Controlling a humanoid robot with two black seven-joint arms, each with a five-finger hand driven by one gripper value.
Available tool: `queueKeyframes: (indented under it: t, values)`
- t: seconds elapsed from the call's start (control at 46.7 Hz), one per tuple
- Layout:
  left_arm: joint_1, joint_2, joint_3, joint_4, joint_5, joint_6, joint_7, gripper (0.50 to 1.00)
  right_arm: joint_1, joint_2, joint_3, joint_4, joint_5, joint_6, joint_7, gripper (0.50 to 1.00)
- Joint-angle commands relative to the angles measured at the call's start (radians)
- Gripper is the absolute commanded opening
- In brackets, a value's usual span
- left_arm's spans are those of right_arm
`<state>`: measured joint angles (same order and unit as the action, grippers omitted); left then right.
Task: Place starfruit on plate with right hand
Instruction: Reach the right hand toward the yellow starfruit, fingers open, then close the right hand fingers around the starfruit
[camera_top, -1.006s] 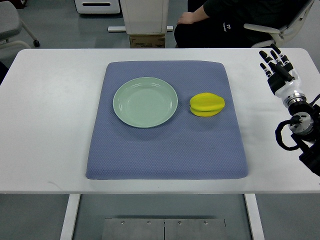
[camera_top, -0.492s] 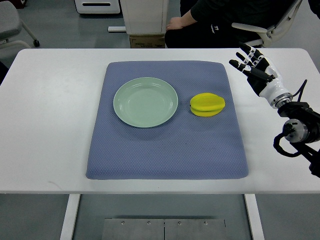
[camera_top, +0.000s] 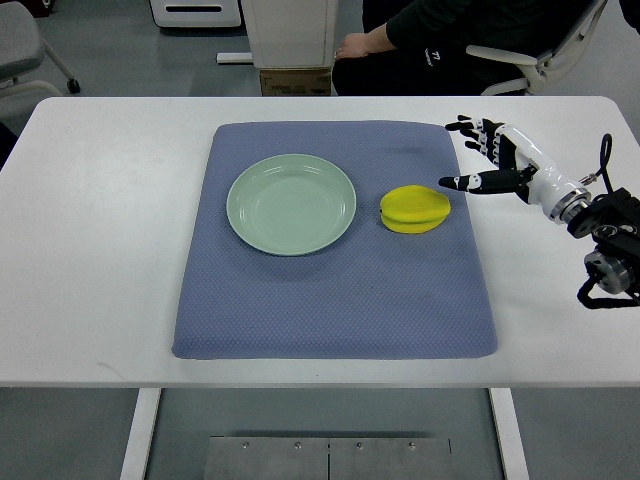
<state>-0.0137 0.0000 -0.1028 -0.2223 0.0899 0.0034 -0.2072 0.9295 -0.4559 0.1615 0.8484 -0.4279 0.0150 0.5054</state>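
Note:
A yellow starfruit (camera_top: 414, 209) lies on the blue mat (camera_top: 335, 290), just right of the pale green plate (camera_top: 291, 204), which holds nothing. My right hand (camera_top: 480, 155) comes in from the right edge and hovers over the mat's right border, a short way right of and behind the starfruit. Its fingers are spread and hold nothing; the thumb points toward the fruit. The left arm does not show.
The mat lies on a white table (camera_top: 90, 230). A seated person (camera_top: 440, 40) in dark clothes is behind the table's far edge, beside a white chair (camera_top: 530, 60). A cardboard box (camera_top: 295, 80) stands on the floor beyond.
My right hand has swung left from the table's far right corner toward the starfruit, now reaching the mat's edge with fingers spread. The starfruit and plate have not moved.

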Motion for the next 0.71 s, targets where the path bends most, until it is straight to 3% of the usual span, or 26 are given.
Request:
queueKeyframes:
  t: [0.0, 0.599, 0.685]
  values:
    - [0.0, 0.0, 0.0, 0.0, 0.001, 0.0, 0.0, 1.0, 0.038, -0.01, -0.075, 0.0, -0.034, -0.006, 0.01, 1.0]
    - [0.0, 0.0, 0.0, 0.0, 0.001, 0.0, 0.0, 1.0, 0.103, 0.051, -0.296, 0.0, -0.103, -0.067, 0.035, 0.998]
    - [0.0, 0.0, 0.0, 0.0, 0.001, 0.0, 0.0, 1.0, 0.101, 0.069, -0.3, -0.002, -0.101, -0.069, 0.033, 0.979]
